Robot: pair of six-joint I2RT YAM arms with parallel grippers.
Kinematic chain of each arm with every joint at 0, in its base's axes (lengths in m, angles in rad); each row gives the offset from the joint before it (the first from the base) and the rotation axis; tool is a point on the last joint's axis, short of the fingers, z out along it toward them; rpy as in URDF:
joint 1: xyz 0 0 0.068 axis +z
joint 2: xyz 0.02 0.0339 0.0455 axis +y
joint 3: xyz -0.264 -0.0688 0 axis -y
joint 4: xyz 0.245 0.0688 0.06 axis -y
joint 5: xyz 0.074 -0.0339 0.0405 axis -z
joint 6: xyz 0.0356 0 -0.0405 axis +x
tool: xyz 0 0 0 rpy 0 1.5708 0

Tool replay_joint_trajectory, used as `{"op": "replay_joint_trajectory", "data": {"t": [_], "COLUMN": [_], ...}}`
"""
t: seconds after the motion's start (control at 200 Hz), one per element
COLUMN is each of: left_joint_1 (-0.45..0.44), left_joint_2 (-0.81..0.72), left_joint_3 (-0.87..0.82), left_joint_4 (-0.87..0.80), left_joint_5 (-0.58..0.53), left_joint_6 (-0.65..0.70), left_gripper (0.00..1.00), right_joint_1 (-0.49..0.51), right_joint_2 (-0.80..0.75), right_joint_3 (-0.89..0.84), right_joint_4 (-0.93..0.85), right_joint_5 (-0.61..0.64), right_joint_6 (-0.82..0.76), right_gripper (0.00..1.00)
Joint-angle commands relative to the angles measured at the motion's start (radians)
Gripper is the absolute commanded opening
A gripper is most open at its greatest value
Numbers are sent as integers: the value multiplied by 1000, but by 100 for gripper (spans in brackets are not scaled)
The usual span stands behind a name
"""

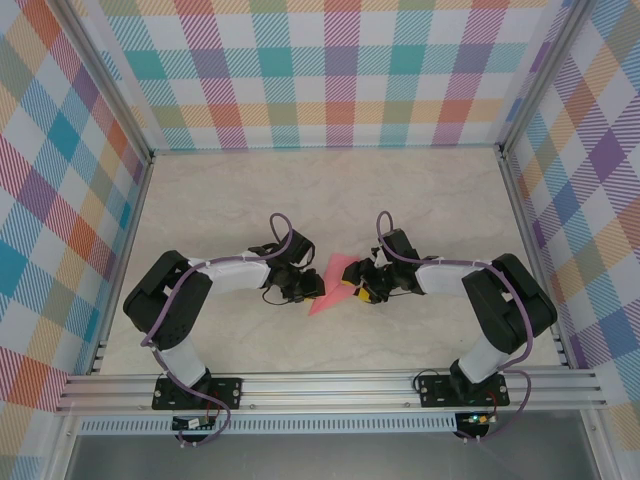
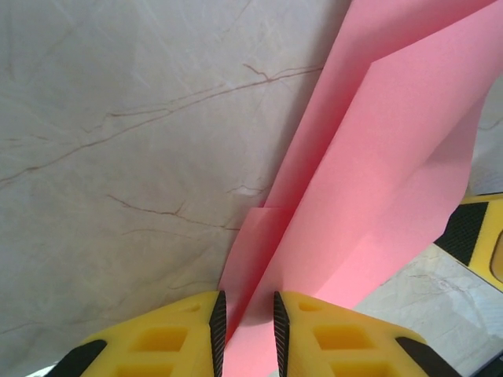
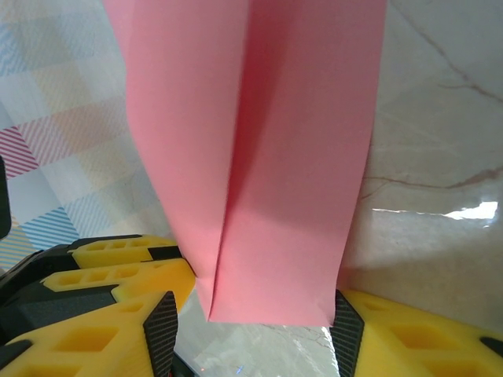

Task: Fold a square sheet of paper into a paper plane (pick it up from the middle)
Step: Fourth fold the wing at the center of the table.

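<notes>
The salmon-pink sheet of paper point(image 1: 335, 280) is folded into a creased shape and held tilted between both arms at the table's middle. My left gripper point(image 1: 311, 288) grips its lower left edge. In the left wrist view the folded paper point(image 2: 377, 157) runs up and right from the narrow gap of the left gripper point(image 2: 249, 314), pinched there. In the right wrist view the paper point(image 3: 275, 157) hangs with a centre crease, its bottom edge between the wide-apart pads of my right gripper point(image 3: 255, 314). Its right corner touches the right pad point(image 3: 346, 322).
The marble-look table point(image 1: 230, 200) is walled by plaid panels point(image 1: 330, 70) at the back and sides. An aluminium rail point(image 1: 330, 385) runs along the near edge. The left gripper's yellow fingers point(image 3: 118, 263) sit close beside the right gripper's.
</notes>
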Motion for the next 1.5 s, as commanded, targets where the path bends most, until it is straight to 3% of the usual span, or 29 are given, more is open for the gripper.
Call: {"op": "replay_joint_trajectory", "data": {"t": [0.0, 0.275, 1.065, 1.495], "left_joint_1": [13, 13, 30, 53], "left_joint_2": [11, 9, -57, -61], "left_joint_3": [-14, -26, -1, -7], "left_joint_4": [40, 66, -63, -78], "left_joint_5": [39, 56, -99, -85], "left_joint_6": [-31, -59, -2, 36], "left_gripper": [25, 26, 32, 34], "right_joint_1": [13, 13, 13, 17], "right_joint_2": [4, 5, 39, 65], "right_joint_3": [14, 12, -1, -2], "right_joint_4": [35, 110, 152, 204], "right_joint_5": [-10, -33, 18, 3], "right_joint_6": [-9, 0, -35, -22], "right_gripper": [57, 58, 55, 55]}}
